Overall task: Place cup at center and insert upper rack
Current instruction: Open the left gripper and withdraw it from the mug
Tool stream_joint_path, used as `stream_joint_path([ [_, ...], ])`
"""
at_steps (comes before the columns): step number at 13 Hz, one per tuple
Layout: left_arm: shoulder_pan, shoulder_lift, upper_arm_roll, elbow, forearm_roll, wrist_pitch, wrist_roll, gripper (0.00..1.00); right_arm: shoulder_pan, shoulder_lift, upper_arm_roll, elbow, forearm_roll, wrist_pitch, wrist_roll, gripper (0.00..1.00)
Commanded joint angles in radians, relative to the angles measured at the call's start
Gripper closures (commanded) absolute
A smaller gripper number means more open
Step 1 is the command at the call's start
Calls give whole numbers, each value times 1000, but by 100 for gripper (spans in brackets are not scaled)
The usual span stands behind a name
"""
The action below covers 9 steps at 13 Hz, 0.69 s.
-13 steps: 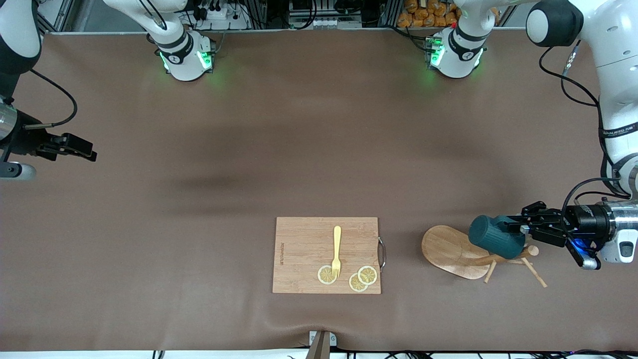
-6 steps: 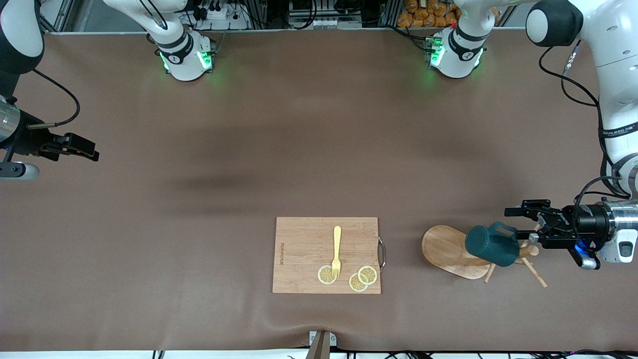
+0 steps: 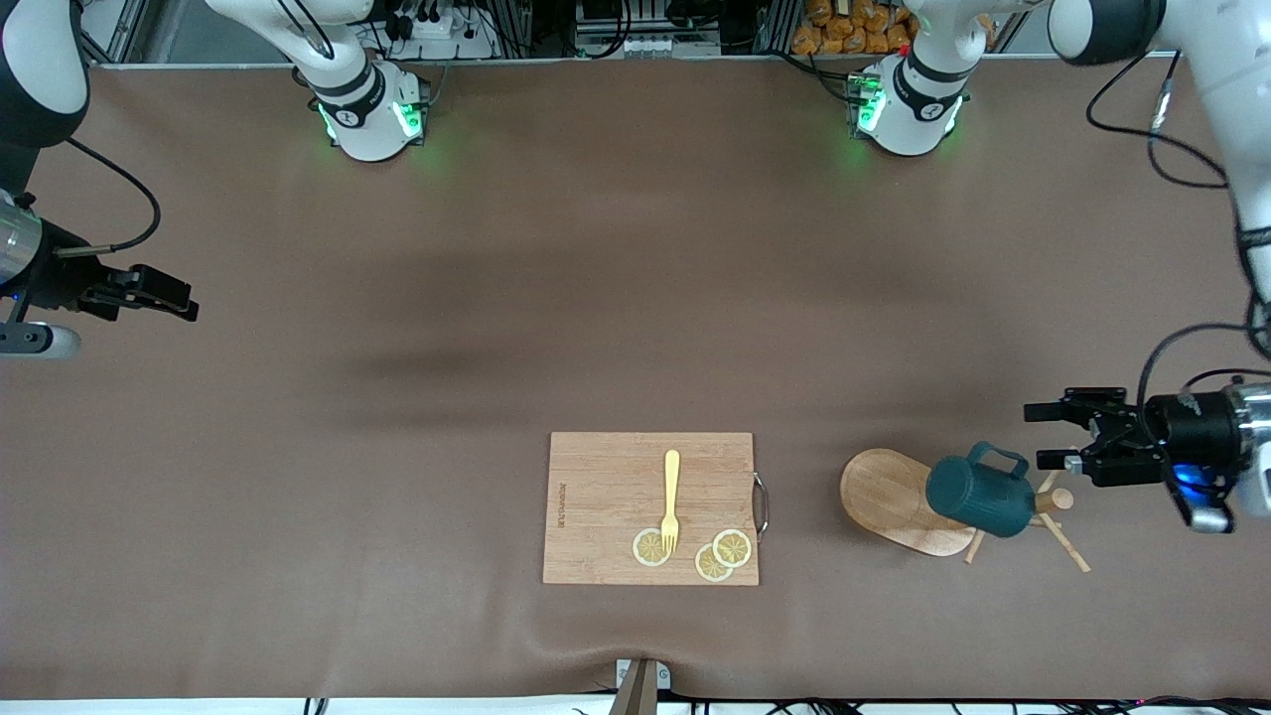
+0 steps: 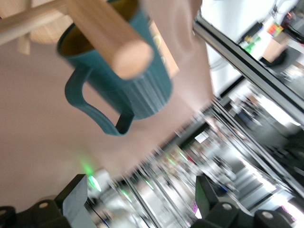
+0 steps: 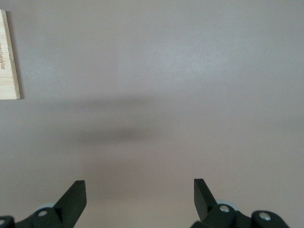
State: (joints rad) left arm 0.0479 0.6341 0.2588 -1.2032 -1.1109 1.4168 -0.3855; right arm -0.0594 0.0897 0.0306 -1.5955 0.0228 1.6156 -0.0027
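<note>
Front view shows your left end effector [image 3: 1051, 437] spread wide and holding nothing, over the surface [image 3: 596, 298] at the left arm's end, just beside the cup [image 3: 978, 492] but apart from it. A second ago those fingers gripped the cup; half a second ago they had opened, and now they have backed away and risen slightly. The cup has been let go and hangs on an upper peg of the upper rack [image 3: 909, 501], handle upward. In the left wrist view the pole end [image 4: 126, 47] crosses in front of the cup's mouth [image 4: 118, 71]. The upper rack itself stands upright, its oval base towards the cutting board [image 3: 650, 508], which carries a fork [image 3: 671, 500] and lemon slices [image 3: 723, 554].

So the cup is not at centre but the rack stands with the cup on its peg; I judge you need no fresh grasp.

Your right end effector [image 3: 159, 295] waits, spread, over bare surface at the right arm's end.
</note>
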Motion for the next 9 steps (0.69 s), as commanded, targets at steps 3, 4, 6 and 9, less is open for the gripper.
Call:
stream_joint_path([
  [3,-33,-215,-142,-42,465,160,-3,0,1,-7,5,-3,-3,0,-3,0],
  [4,-33,-246,-186,-42,591,169,-3,0,1,-7,5,-3,-3,3,-2,0],
  [6,-33,-293,-271,-47,811,177,-3,0,1,-8,5,-1,-3,3,4,0],
  [9,-31,-361,-334,-93,997,166,2,0,-3,-8,3,-1,-6,6,42,0],
])
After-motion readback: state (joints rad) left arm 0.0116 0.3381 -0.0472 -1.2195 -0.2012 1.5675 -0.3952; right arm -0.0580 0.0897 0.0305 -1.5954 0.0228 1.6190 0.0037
